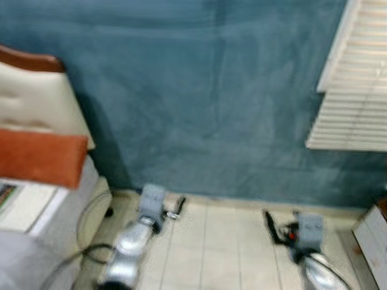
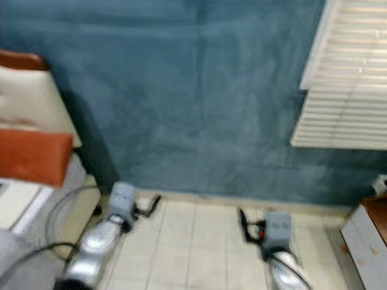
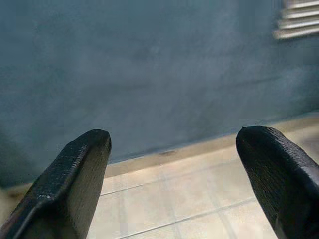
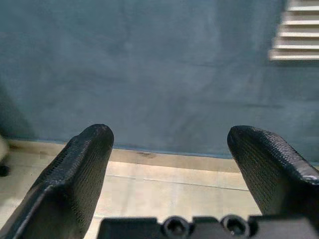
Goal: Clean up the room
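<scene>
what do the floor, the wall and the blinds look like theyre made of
Floor: pale glazed-looking tile, going by the grid of grout lines. Wall: matte teal paint or plaster, mottled and without shine. Blinds: white horizontal slats, plastic or painted wood; blur leaves it open.

Your head views are soft all over with motion blur; the edges of the window blinds [image 1: 354, 90] smear into pale bands, and both silver arms lose their outlines; the room is moderately lit, even and cool, with no hard glare; the brightest patch you get is the blinds at the right, which look slightly washed out; a dark shadow falls on the teal wall [image 1: 199, 90] just beside the cream headboard [image 1: 33, 99], running down to the floor; your wrist views are dimmer and greyer; the black fingers [image 3: 70, 189] close to the lens are fairly crisp, their texture readable, while the wall and pale floor tiles [image 4: 164, 191] behind stay soft.
</scene>
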`<state>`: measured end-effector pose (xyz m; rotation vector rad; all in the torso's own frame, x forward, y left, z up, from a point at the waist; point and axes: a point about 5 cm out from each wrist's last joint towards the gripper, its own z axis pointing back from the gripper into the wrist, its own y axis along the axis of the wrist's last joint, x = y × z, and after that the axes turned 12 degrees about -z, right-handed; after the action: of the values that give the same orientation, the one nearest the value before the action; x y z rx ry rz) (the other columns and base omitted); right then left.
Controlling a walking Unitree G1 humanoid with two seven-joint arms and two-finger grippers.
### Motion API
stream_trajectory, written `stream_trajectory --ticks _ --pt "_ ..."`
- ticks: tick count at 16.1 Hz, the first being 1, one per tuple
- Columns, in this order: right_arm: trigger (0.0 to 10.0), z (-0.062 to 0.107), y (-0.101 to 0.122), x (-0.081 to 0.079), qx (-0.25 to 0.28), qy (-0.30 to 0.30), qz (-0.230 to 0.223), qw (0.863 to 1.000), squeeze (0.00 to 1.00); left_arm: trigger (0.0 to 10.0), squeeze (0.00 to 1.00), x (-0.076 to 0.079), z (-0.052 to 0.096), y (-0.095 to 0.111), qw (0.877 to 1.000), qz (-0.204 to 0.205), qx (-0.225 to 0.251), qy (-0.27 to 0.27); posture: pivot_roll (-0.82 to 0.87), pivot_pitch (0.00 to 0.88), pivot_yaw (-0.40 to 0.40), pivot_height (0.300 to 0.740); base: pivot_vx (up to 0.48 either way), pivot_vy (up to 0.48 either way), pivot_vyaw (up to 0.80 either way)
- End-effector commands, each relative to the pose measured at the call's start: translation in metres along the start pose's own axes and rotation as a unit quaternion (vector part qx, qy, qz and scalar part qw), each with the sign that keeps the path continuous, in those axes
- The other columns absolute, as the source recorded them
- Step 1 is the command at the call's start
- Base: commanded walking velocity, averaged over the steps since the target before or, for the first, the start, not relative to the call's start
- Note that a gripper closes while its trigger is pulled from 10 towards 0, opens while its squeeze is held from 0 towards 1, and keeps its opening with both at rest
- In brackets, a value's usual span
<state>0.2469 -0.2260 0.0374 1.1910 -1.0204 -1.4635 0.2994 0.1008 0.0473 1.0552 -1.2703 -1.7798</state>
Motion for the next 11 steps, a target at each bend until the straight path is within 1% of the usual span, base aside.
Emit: stream_trajectory --ticks 1,5,8,9,11 --pt "10.0 -0.0042 0.0047 -0.0080 0.009 0.012 -0.006 1.000 0.00 10.0 0.00 -0.0120 -0.0002 0.0012 1.000 -0.014 -0.001 0.011 -0.09 0.000 0.015 0.740 0.424 0.000 0.00" --pt "10.0 -0.0010 0.0011 -0.0066 0.000 0.005 -0.004 1.000 0.00 10.0 0.00 -0.0115 -0.0024 0.0018 1.000 -0.016 -0.001 0.005 -0.11 0.000 0.026 0.740 0.426 0.000 -0.79" --pt "10.0 0.0005 0.0002 -0.0023 -0.004 0.001 -0.003 1.000 0.00 10.0 0.00 -0.0105 -0.0074 0.0057 1.000 -0.017 0.001 0.003 -0.11 0.000 0.029 0.740 0.428 0.000 -0.78" --pt "10.0 0.0006 0.0007 -0.0029 -0.004 0.003 -0.003 1.000 0.00 10.0 0.00 -0.0099 -0.0084 0.0069 1.000 -0.017 0.002 0.003 -0.11 0.000 0.029 0.740 0.428 0.000 -0.60" --pt "10.0 0.0047 0.0017 -0.0107 -0.010 0.024 -0.009 1.000 0.00 10.0 0.00 -0.0128 -0.0025 0.0013 1.000 -0.019 -0.008 0.019 -0.09 0.000 0.020 0.740 0.429 0.000 0.00"
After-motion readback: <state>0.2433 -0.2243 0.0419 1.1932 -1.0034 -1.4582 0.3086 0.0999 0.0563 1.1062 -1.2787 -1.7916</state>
